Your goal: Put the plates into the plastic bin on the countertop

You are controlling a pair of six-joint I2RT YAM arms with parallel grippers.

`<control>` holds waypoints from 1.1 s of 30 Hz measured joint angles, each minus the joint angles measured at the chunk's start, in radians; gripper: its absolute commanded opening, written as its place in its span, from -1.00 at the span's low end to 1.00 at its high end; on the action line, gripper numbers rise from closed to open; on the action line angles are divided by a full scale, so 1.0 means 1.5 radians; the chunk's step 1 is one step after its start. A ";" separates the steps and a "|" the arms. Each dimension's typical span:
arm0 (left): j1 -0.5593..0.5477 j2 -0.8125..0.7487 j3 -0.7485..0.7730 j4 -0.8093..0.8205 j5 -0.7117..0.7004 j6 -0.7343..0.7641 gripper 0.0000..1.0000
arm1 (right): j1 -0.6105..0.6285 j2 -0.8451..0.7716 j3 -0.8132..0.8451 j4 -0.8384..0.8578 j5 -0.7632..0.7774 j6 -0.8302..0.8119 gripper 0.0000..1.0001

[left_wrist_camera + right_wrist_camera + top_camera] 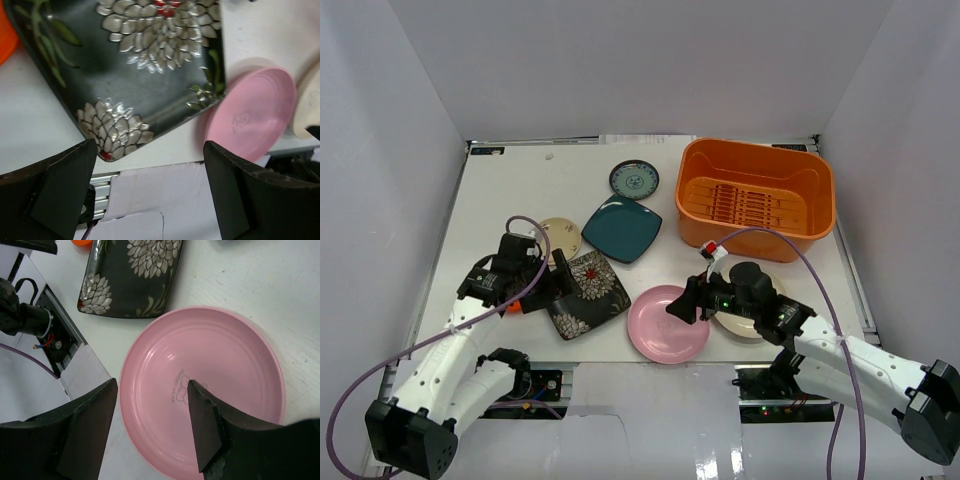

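Observation:
The orange plastic bin (755,195) stands at the back right of the white countertop (520,190), with nothing in it. The black floral square plate (587,293) (145,65) lies front left, the pink round plate (667,323) (205,390) beside it. My left gripper (552,285) (150,195) is open and empty at the black plate's left near edge. My right gripper (685,305) (150,425) is open, its fingers high above the pink plate. The cream round plate (745,322) lies partly under my right wrist. The small orange plate (512,307) peeks out under my left wrist.
The teal square plate (622,228), the small blue-patterned plate (634,179) and the small beige plate (560,237) lie mid-table left of the bin. White walls enclose the table. The near table edge and arm bases lie just below both grippers.

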 measured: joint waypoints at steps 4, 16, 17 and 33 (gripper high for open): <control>0.000 0.050 0.006 -0.030 -0.064 -0.026 0.96 | 0.006 -0.015 -0.006 0.019 0.010 0.000 0.29; 0.000 0.067 -0.051 -0.016 -0.201 -0.182 0.84 | 0.007 -0.040 -0.026 0.044 0.014 0.000 0.29; 0.000 0.065 -0.060 -0.007 -0.207 -0.195 0.83 | 0.007 -0.042 -0.026 0.044 0.014 0.000 0.29; 0.000 0.009 -0.248 0.223 -0.218 -0.303 0.32 | 0.010 -0.045 -0.036 0.050 0.014 0.003 0.26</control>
